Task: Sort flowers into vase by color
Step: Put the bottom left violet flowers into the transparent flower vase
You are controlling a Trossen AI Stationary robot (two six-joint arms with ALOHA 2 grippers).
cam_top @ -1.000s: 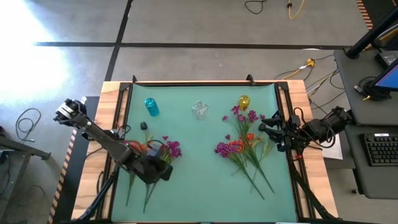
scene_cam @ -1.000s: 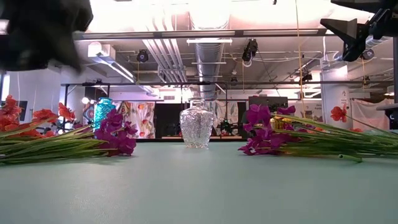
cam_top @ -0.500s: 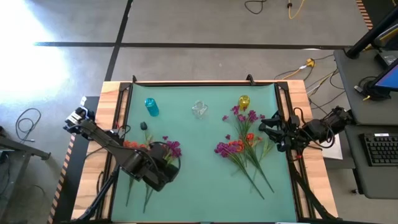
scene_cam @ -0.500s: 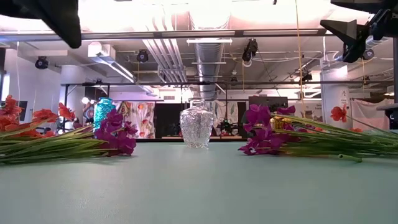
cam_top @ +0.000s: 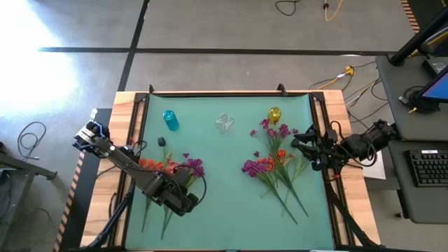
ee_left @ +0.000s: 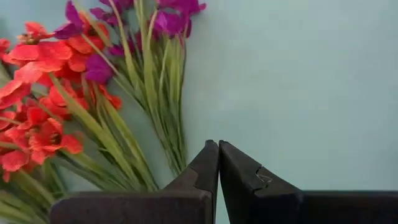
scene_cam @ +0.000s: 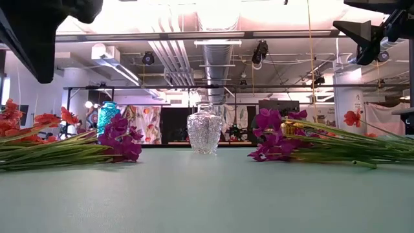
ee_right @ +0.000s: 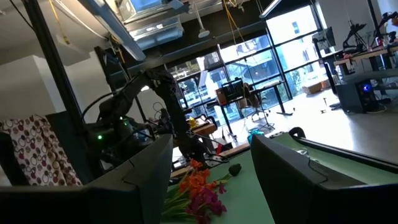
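Your green table (cam_top: pixel 224 210) holds two heaps of flowers. At the left, your left gripper (ee_left: pixel 218 163) hangs fingers pressed together, empty, above the left flowers (cam_top: pixel 168 168). The right flowers (cam_top: pixel 273 157) lie beside your right gripper (cam_top: pixel 299 143), jaws apart, empty.

Nothing I can read anywhere — no label, brand, number or sign shows on my table, the vases or the room behind; any markings there are too small or blurred to make out.
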